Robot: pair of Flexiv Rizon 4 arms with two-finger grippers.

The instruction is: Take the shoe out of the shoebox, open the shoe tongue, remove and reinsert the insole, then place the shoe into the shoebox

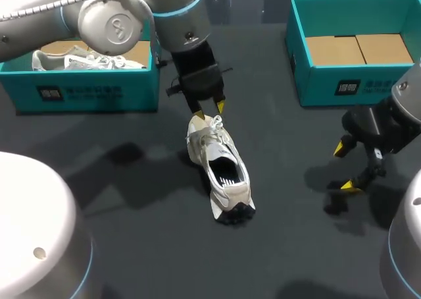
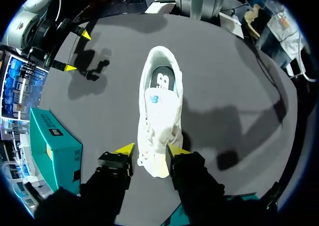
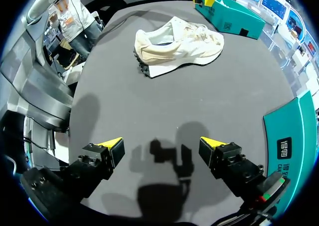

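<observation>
Far left of the table [image 1: 131,200]: teal left box [image 1: 92,91] w/ a second shoe [image 1: 85,60] lying in it. Not my concern right now.

Centre: the shoe [image 1: 220,164] is out on the table, sole down, well apart from both boxes, heel end toward my side and toe end toward the far edge. My left tool [image 1: 209,110] is just above the toe end, which sits below its fingers. It's not clamped on the toe; the fingers are still closing above it. From the left wrist the laces are done up, the tongue [image 2: 160,101] lies flat under them, and the insole [image 2: 163,80] shows in the opening, seated.

Right: my right tool [image 1: 345,167] hangs over bare table near the front edge, spread wide, holding nothing, well apart from the shoe. Behind it is the right box [image 1: 358,81], w/ only a cardboard base inside.

My read: step 1 (shoe out of box) looks done or just finishing. Tongue not yet opened, so approx. a quarter through at most.

Nxt move, as I see it: move the left tool from above the toe end to the opening and pinch the tongue's free edge, pulling it up and fwd. Needs a low approach. Risk is the shoe tipping on its side if the toe isn't held firm.
</observation>
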